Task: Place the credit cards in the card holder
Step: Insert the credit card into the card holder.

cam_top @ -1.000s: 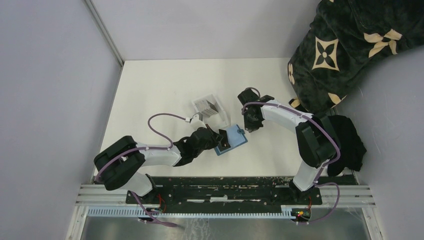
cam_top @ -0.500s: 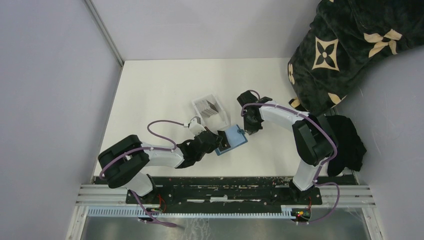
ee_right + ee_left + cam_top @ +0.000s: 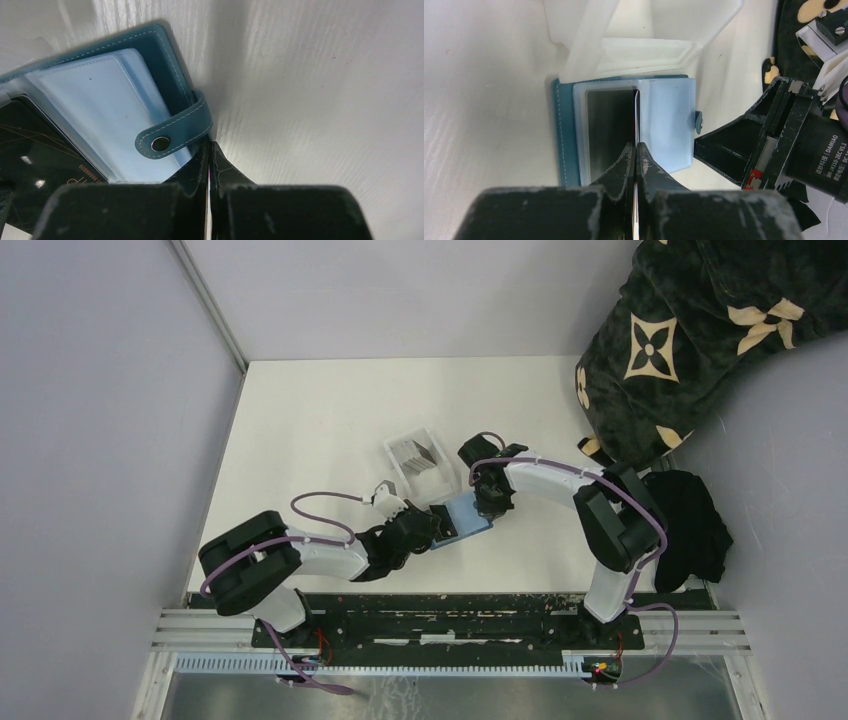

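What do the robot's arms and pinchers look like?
The left arm and right arm are white with chunky black joints, and thin purple cables loop along them. The left gripper and right gripper have black, pointed, scuffed fingers.

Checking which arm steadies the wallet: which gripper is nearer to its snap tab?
Right. The right gripper is shut, right beside the snap tab. The left gripper is farther off, over the open card holder's pockets, pinching a credit card on edge.
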`<state>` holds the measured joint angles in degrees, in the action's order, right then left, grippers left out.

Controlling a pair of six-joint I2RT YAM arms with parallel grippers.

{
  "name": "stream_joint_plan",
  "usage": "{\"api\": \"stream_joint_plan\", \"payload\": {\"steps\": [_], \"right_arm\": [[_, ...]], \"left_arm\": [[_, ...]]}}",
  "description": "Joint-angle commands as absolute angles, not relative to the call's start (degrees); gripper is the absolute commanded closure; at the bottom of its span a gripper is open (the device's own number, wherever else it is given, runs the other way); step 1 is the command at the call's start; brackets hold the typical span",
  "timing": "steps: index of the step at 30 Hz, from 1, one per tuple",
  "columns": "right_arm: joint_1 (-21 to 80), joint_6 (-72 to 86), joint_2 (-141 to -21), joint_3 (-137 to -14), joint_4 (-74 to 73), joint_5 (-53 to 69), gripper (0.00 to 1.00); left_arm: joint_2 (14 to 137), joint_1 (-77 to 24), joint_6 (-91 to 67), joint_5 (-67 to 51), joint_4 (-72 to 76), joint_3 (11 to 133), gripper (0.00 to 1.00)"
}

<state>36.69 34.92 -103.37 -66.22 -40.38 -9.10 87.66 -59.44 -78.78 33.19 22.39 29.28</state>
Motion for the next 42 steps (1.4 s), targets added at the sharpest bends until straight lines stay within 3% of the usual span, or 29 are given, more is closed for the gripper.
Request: {"api": "stream_joint_plan", "payload": {"steps": [1,16,42], "right_arm": [[38.22,37.04,-103.7,-65.52,-39.95,-10.06,0.99],[40.94,38.5,-104.74,-67.12,-41.11,-12.13,0.99],[40.8,37.17,-104.84,-67.3,-41.64,-12.85,0.99]], "left_arm": [[86.85,-59.92,-82.13,37.16,24.01,27.84,0.97],[87.16,-59.71,-74.12,34.65,35.78,25.31,0.97],[91.5,-59.33,-71.9,33.4,37.93,26.58,0.97]]}}
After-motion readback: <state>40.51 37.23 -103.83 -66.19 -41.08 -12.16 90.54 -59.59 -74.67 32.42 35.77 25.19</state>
